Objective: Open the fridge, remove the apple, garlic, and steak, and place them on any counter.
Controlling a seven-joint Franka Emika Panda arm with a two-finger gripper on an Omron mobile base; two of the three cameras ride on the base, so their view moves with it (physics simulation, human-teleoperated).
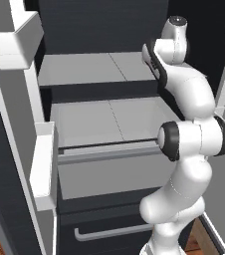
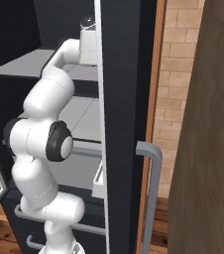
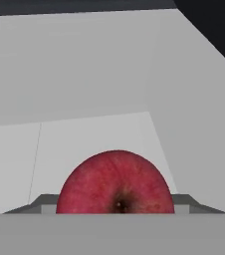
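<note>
Apple [image 3: 115, 183], glossy red and round, on a pale grey fridge shelf [image 3: 84, 139] near the shelf's right wall, lies directly before the tool, whose jaw state cannot be told; centre the fruit, close gently, lift clear before withdrawing.

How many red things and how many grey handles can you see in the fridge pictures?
Red things: 1, the apple, close in front of the hand camera.
Grey handles: 3, one tall door handle and two drawer handles.
Total: 4
</note>
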